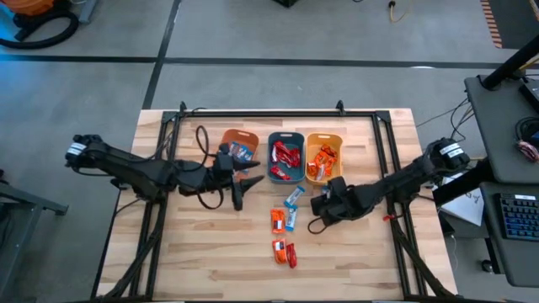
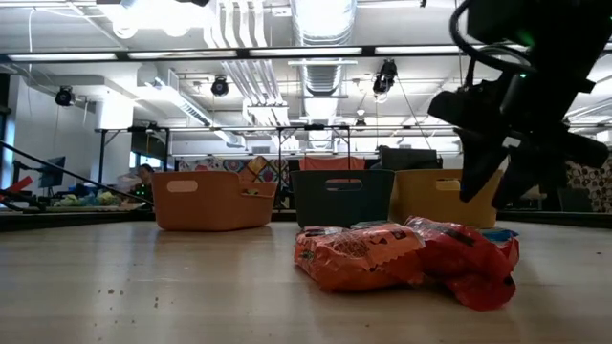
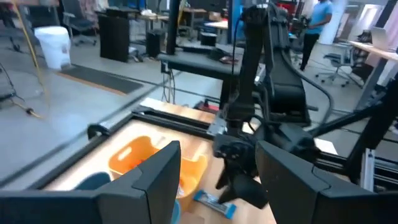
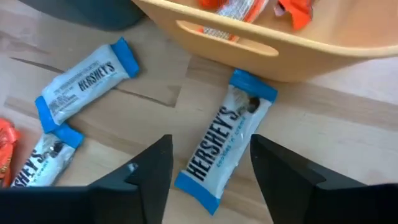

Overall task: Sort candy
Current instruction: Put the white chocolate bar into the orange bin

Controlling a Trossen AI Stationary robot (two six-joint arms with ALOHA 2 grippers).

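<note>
Three bins stand in a row at the far middle: orange (image 1: 240, 145), teal (image 1: 286, 157) and yellow-orange (image 1: 323, 157), each with candy inside. My right gripper (image 4: 208, 171) is open, tilted down just in front of the yellow-orange bin (image 4: 249, 43). Its fingers stand on either side of a blue-and-white candy (image 4: 224, 146) that lies flat on the table, and they do not touch it. In the high view my right gripper (image 1: 323, 204) hides this candy. My left gripper (image 1: 244, 187) is open and holds nothing, raised in front of the orange bin.
Loose candies lie on the table in front of the bins: three blue-and-white ones (image 1: 294, 197) (image 1: 290, 219), orange ones (image 1: 276, 220) (image 1: 279, 248) and a red one (image 1: 291, 254). A black frame rail (image 1: 269, 112) runs along the far edge. People and desks show beyond the table.
</note>
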